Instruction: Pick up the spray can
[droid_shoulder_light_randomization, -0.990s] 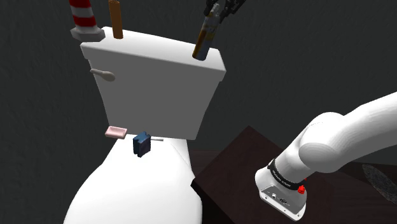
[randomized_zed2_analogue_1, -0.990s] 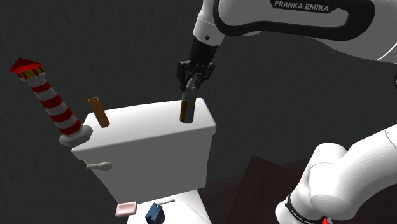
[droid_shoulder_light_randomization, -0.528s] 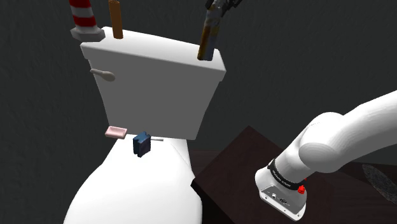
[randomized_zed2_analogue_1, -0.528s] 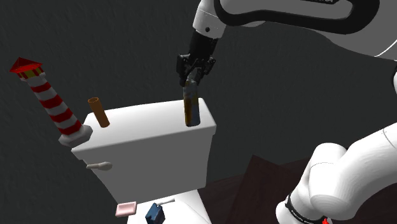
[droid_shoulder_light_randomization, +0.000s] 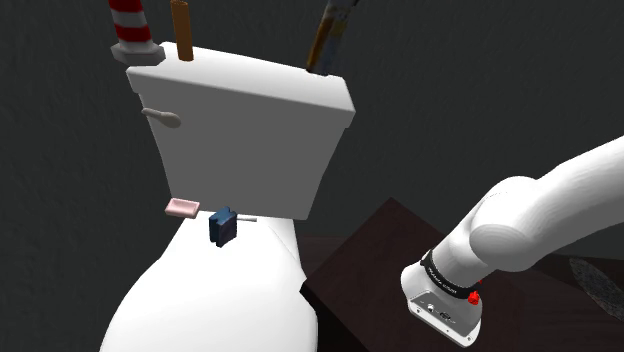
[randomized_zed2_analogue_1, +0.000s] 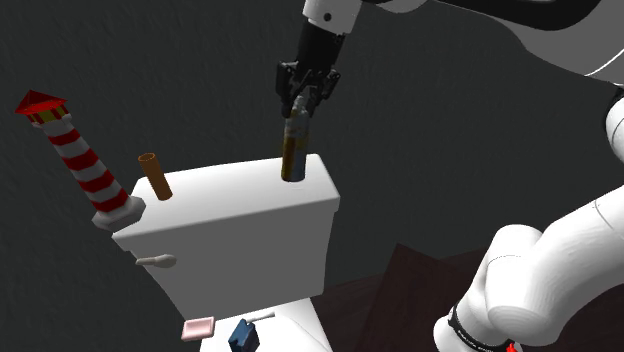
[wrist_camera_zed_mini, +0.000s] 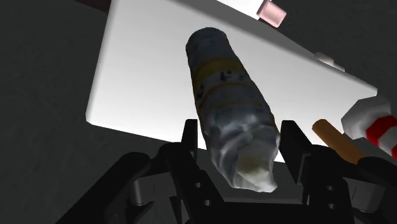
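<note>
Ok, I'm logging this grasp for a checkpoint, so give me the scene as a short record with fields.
gripper: shut on spray can
spray can: tilted, lower end over the toilet tank lid
contact with lid: cannot tell
also on lid: striped lighthouse figurine, brown cylinder
below, on toilet: pink bar, small blue object

The gripper has moved up, and the can that it clasps has gone up with it. One second ago the base of the can stood on the lid of the tank. Now, in the shoulder view, the base is higher, at the lid's far edge. The wrist of the arm is also higher in the second exterior view.
</note>
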